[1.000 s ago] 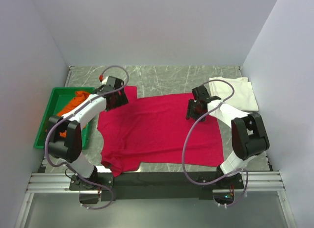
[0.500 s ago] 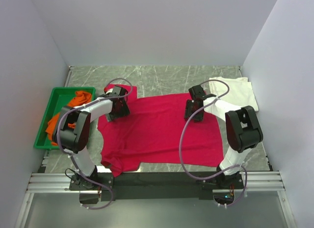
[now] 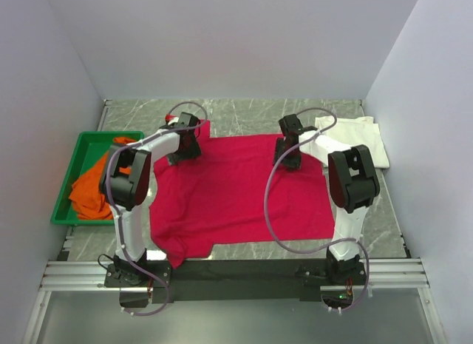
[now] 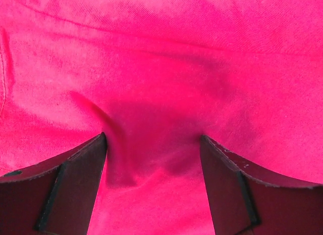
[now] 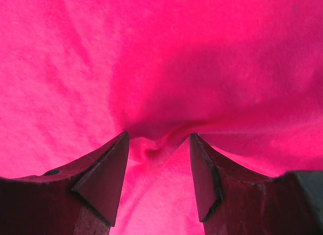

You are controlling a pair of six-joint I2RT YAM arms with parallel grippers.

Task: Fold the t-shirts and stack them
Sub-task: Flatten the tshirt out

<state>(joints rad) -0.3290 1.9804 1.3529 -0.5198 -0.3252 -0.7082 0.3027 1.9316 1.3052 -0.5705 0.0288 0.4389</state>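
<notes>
The crimson t-shirt (image 3: pixel 236 189) lies spread flat on the marble table. Its far edge is near the grippers and a sleeve (image 3: pixel 198 127) shows at the far left. My left gripper (image 3: pixel 182 146) is down on the shirt's far left part. In the left wrist view (image 4: pixel 154 139) its jaws stand wide apart with flat cloth between them. My right gripper (image 3: pixel 288 153) is down on the far right part. In the right wrist view (image 5: pixel 159 136) its jaws are apart with a small pucker of cloth between them. The cream-white t-shirt (image 3: pixel 356 137) lies folded at the far right. The orange t-shirt (image 3: pixel 94 187) lies in the bin.
A green plastic bin (image 3: pixel 68 174) stands at the left edge of the table. White walls close in the left, far and right sides. A black rail (image 3: pixel 236 268) runs along the near edge by the arm bases.
Both grippers have moved toward the far wall. The crimson shirt's far edge has shifted that way with them.
</notes>
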